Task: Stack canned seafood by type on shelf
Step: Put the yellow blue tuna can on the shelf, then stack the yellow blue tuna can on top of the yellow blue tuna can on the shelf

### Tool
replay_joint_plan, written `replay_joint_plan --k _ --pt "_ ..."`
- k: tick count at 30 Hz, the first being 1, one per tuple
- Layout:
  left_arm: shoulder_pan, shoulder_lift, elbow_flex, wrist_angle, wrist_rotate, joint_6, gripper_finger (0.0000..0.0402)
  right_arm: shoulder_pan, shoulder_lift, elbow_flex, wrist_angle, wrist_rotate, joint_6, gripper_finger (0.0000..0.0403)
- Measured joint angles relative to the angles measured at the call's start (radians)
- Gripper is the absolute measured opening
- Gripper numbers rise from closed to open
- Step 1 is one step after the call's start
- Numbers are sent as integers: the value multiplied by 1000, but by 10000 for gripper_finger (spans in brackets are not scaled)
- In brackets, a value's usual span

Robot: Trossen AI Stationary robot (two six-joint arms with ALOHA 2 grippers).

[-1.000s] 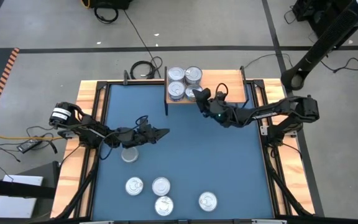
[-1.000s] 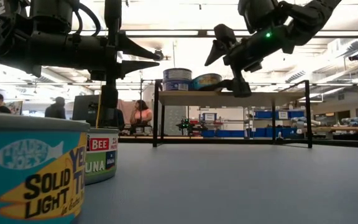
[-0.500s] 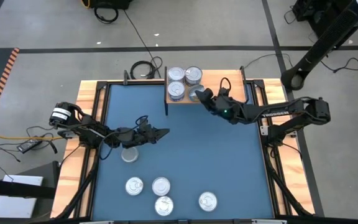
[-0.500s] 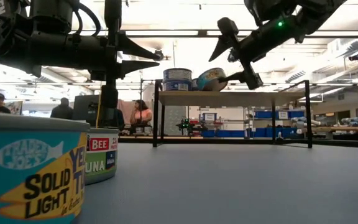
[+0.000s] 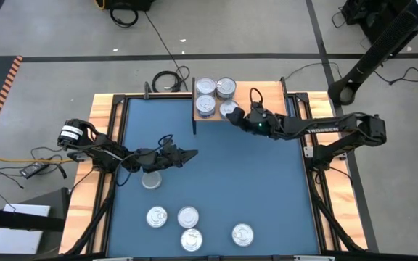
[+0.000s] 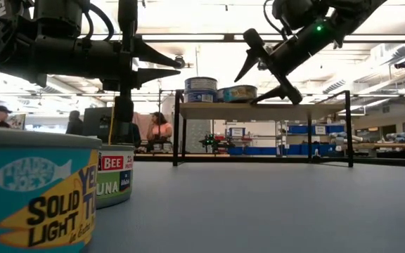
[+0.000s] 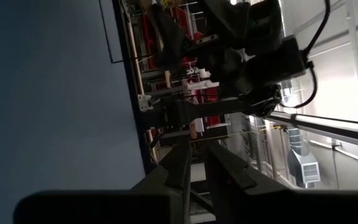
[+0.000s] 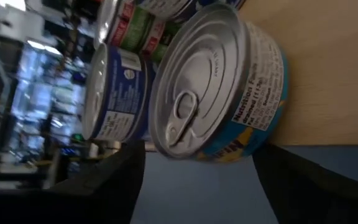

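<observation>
Your right gripper (image 5: 239, 116) sits at the front edge of the small light-wood shelf on thin black legs (image 5: 267, 92), at twelve o'clock on the blue table (image 5: 252, 188). Its dark fingers stand wide apart on either side of a flat round tin with a teal-and-yellow paper label and a ribbed silver pull-tab lid (image 8: 219, 87), which rests flat on the board and looks freed rather than gripped. It lies just beside the stacked tins (image 5: 215, 93), but their labels differ, so I judge it not grouped with its kind. Your left gripper (image 5: 187, 154) hangs at nine o'clock, empty, its fingers nearly together, just above one loose tin (image 5: 151, 181). Four more silver-lidded tins (image 5: 187, 217) wait at six o'clock.
</observation>
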Motion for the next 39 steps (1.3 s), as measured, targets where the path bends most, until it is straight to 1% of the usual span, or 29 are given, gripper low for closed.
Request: replay_joint_plan --k 4,8,10,12,14,16,18,19,20,23,25,28,30,33,34,36,39 --pt "0 0 0 0 0 2 49 -10 0 61 -108 -47 -57 299" --pt "0 0 0 0 0 2 49 -12 -1 131 -159 -57 -122 294" --pt "0 0 0 0 1 2 49 -13 -2 158 -215 -63 -151 291" --pt "0 0 0 1 20 2 49 -13 -2 177 -278 -112 -195 289" --pt "1 0 0 15 86 20 49 -10 -13 184 -348 -201 -258 288" --pt "0 0 0 50 179 53 49 18 -29 185 -407 -334 -315 288" --pt "0 0 0 69 285 52 49 72 -48 185 -475 -462 -349 288" --pt "-4 0 0 70 340 49 49 110 -57 185 -505 -505 -355 288" --pt "-10 0 0 72 391 45 49 153 -66 185 -529 -526 -365 288" --pt "-54 0 0 88 513 22 49 302 -77 185 -575 -531 -373 287" --pt "-98 0 0 105 545 18 49 402 -66 180 -559 -531 -371 288" --pt "-174 -11 8 114 543 -1 49 533 -39 154 -469 -483 -370 282" --pt "-232 -23 23 107 525 -20 49 597 -16 126 -383 -440 -369 273" --pt "-327 -56 52 59 456 -23 47 660 19 85 -290 -366 -319 257" --pt "-358 -70 68 17 434 -19 44 674 31 73 -264 -346 -305 253" --pt "-419 -108 100 -129 398 -8 35 697 58 48 -220 -309 -265 247" --pt "-501 -177 177 -474 343 10 16 716 107 25 -153 -286 -233 243"
